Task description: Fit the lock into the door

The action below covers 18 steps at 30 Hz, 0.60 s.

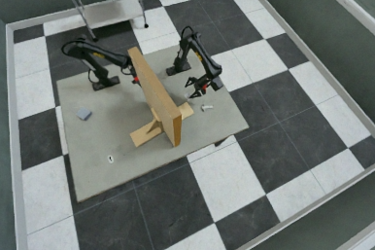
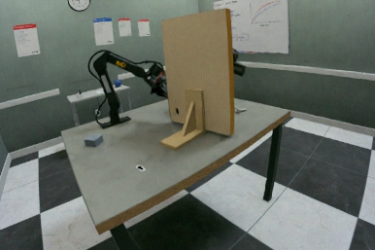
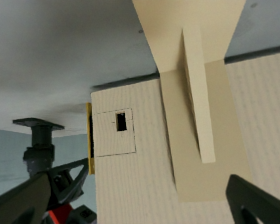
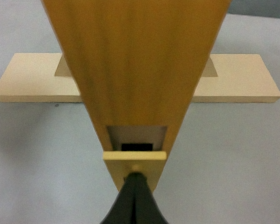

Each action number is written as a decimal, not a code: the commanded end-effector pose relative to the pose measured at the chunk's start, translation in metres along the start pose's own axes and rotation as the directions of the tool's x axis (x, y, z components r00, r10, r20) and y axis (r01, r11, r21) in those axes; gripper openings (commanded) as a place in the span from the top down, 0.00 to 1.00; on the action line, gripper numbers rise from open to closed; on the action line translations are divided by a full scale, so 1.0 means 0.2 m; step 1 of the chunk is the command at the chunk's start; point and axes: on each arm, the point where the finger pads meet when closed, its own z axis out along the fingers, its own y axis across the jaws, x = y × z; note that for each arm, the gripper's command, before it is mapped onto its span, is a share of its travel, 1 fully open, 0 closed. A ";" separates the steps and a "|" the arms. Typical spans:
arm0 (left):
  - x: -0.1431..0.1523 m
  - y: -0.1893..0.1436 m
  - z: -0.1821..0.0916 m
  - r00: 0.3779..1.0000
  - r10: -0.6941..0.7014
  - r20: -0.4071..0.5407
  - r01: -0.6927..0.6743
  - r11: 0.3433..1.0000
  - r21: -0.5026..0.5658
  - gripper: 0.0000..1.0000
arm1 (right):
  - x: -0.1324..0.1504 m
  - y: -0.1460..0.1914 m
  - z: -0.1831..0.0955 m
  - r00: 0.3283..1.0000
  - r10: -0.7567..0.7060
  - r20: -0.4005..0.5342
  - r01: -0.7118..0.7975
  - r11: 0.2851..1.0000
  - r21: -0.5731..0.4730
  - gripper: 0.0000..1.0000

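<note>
The door [image 1: 154,89] [image 2: 199,51] [image 3: 133,175] [image 4: 141,60] stands upright in its wooden stand [image 1: 142,135] [image 2: 175,140] [image 4: 36,75]. The lock's brass plate [image 3: 91,135] [image 4: 134,156] is at the slot [image 4: 136,134] in the door's edge; it stands out a little, with a dark gap behind it, not flush. The lock body is hidden. A keyhole [image 3: 121,121] in the door's face looks dark. My right gripper [image 3: 90,160] [image 4: 136,181] is shut and empty, its tips at the plate's face; contact is unclear. My left gripper [image 1: 188,89] is open and empty, beside the door's other face.
A blue-grey block [image 1: 84,114] [image 2: 93,140] and a white keyhole cover [image 1: 111,159] [image 2: 141,167] lie on the table [image 1: 92,177] [image 2: 117,196]. A pale handle [image 1: 207,108] [image 2: 240,110] lies near the left gripper. The stand's feet stick out on both sides of the door.
</note>
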 end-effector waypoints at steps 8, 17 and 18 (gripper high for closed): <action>0.03 0.01 0.00 1.000 0.010 -0.007 -0.010 1.000 -0.009 0.00 | 0.02 0.00 -0.09 1.000 0.006 0.014 -0.006 1.000 -0.002 1.00; 0.03 0.01 0.00 1.000 0.010 -0.007 -0.010 1.000 -0.009 0.00 | 0.04 -0.01 -0.10 1.000 -0.002 0.008 0.002 1.000 0.002 1.00; 0.03 0.01 0.00 1.000 0.010 -0.007 -0.010 1.000 -0.009 0.00 | 0.04 -0.01 -0.10 1.000 -0.001 0.009 0.001 1.000 0.001 1.00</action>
